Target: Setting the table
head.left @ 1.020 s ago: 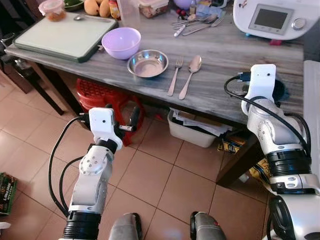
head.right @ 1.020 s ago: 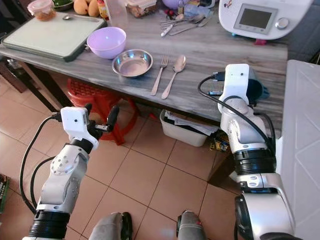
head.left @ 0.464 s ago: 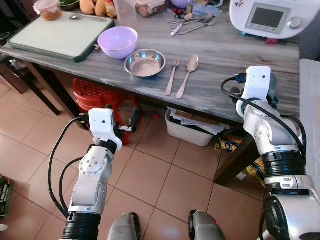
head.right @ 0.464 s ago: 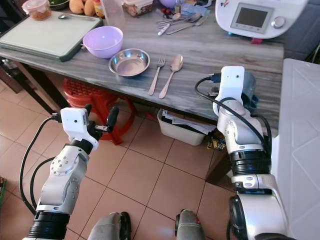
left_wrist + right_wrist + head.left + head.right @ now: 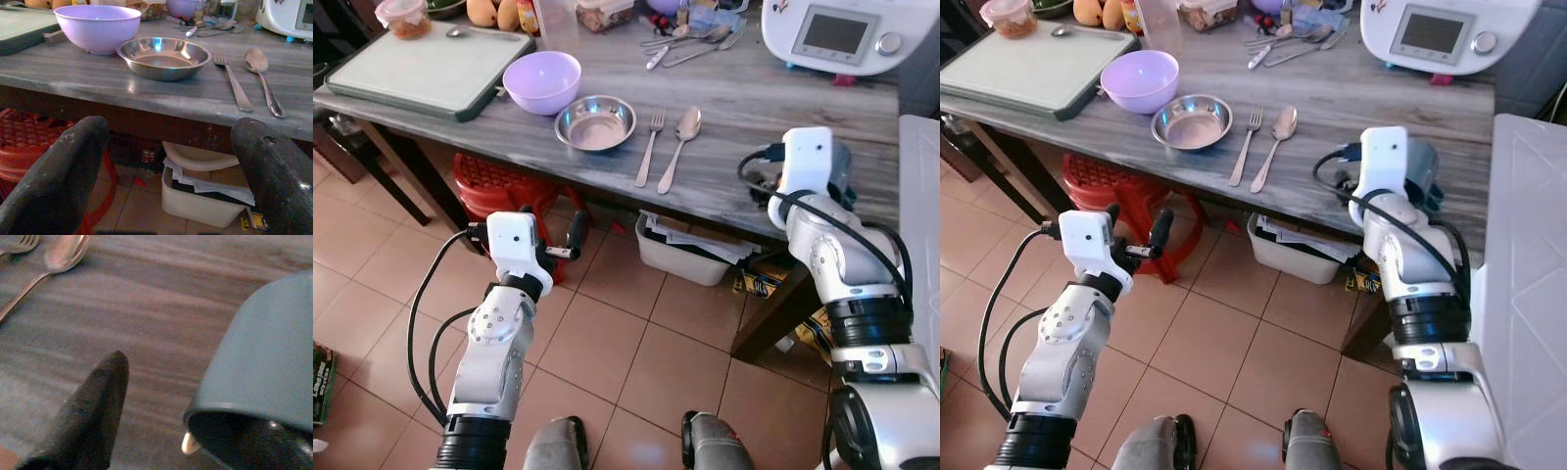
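On the grey wooden surface [image 5: 744, 108], the right gripper [image 5: 161, 421] has one finger inside a teal cup [image 5: 264, 362] and the other finger [image 5: 93, 416] outside it, apart from the wall, so whether it grips is unclear. The cup sits near the surface's right near edge. To its left lie a spoon [image 5: 679, 144] and fork [image 5: 649, 145], then a steel bowl [image 5: 596, 121] and a purple bowl [image 5: 541, 81]. The left gripper [image 5: 551, 235] hangs open and empty in front of the surface edge, over the tiled floor [image 5: 636, 362].
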You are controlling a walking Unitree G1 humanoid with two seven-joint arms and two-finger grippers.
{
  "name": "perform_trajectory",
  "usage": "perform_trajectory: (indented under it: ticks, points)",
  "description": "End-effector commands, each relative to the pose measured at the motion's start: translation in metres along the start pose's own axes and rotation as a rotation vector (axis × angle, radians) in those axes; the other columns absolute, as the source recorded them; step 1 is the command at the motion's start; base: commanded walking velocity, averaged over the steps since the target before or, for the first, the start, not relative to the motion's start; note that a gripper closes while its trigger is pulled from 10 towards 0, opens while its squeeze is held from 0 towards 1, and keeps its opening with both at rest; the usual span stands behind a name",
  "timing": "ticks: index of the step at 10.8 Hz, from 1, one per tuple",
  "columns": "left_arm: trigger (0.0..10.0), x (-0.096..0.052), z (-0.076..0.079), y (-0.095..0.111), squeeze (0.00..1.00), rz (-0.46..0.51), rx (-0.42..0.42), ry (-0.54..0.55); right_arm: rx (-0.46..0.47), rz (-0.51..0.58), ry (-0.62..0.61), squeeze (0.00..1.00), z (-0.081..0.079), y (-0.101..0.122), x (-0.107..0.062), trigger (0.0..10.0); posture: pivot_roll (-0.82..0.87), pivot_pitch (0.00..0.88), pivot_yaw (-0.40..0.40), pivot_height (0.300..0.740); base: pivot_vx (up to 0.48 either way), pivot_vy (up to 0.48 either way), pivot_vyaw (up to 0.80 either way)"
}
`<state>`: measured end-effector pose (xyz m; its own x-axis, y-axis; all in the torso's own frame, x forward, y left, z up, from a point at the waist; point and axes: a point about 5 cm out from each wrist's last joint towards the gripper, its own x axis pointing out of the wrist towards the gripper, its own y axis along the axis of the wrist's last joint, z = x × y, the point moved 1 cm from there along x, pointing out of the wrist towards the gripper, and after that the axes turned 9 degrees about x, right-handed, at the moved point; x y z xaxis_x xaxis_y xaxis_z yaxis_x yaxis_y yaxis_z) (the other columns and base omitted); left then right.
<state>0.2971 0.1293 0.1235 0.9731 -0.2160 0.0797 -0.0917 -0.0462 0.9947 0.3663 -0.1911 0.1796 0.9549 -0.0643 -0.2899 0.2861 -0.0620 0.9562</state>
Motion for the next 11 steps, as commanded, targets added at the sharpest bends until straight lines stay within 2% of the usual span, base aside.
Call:
perform_trajectory:
  ticks: [1, 2, 6, 8, 11]
  points:
    - [10.0, -0.003, -0.003, 0.0, 0.0, -0.004, 0.006, 0.016, -0.003, -0.004, 0.016, 0.56, -0.003, 0.001, -0.003, 10.0, -0.07, 0.163, 0.055, 0.74, 0.0, 0.0, 0.0]
    - [10.0, -0.003, -0.003, 0.001, 0.0, -0.004, 0.006, 0.017, -0.001, 0.002, 0.021, 0.0, -0.005, 0.002, -0.006, 10.0, -0.07, 0.163, 0.053, 0.74, 0.0, 0.0, 0.0]
    - [10.0, -0.005, -0.004, 0.0, 0.0, -0.007, 0.01, 0.019, -0.006, 0.017, -0.031, 0.0, -0.003, -0.007, -0.028, 10.0, -0.07, 0.162, 0.056, 0.74, 0.0, 0.0, 0.0]
    - [10.0, -0.005, -0.005, 0.0, 0.0, -0.008, 0.012, 0.016, -0.024, 0.048, -0.007, 0.0, -0.007, -0.009, -0.036, 10.0, -0.07, 0.165, 0.056, 0.74, 0.0, 0.0, 0.0]
    - [10.0, -0.006, -0.004, 0.0, 0.0, -0.012, 0.011, 0.016, -0.006, 0.046, -0.018, 0.0, -0.002, -0.008, -0.03, 10.0, -0.07, 0.17, 0.056, 0.74, 0.0, 0.0, 0.0]
